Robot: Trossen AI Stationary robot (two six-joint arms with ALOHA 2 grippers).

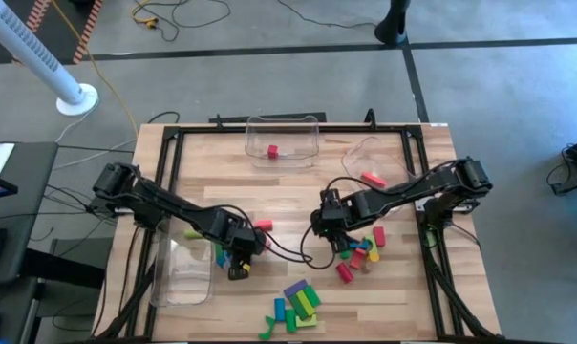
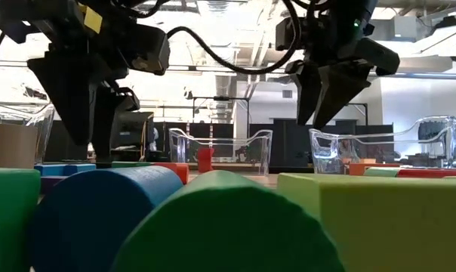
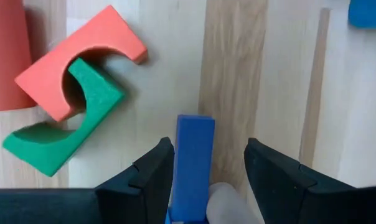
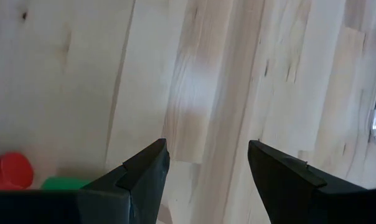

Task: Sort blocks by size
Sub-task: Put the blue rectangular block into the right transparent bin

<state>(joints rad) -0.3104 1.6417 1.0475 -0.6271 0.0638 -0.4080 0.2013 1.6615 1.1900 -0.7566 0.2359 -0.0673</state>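
Loose blocks lie in three heaps, one at the right (image 1: pixel 360 250), one by the near edge (image 1: pixel 295 304) and one under my left gripper. My left gripper (image 1: pixel 239 264) is open and points steeply down at the table, with a blue bar (image 3: pixel 193 163) lying between its fingers. Just past it a coral arch (image 3: pixel 82 59) and a green arch (image 3: pixel 63 124) lie hooked into each other. My right gripper (image 1: pixel 330 227) hangs open over bare wood, with nothing between its fingers; a red cylinder (image 4: pixel 7 171) and a green block (image 4: pixel 63 183) lie off to one side. My left gripper straddles the blue bar from above, its fingers lying along the bar. One finger (image 3: pixel 152 180) stands right against the bar's long side (image 3: pixel 179 168); I cannot tell whether it touches. The other finger stands apart, with bare wood showing between it and the bar, which lies on the table.
Clear plastic bins stand at the far edge (image 1: pixel 283 134) with a red block (image 1: pixel 272 151), at the far right (image 1: pixel 376 153) with a red block (image 1: pixel 373 178), and at the left (image 1: pixel 181 272). A pink block (image 1: pixel 262 225) lies between the arms. Cables trail between the grippers.
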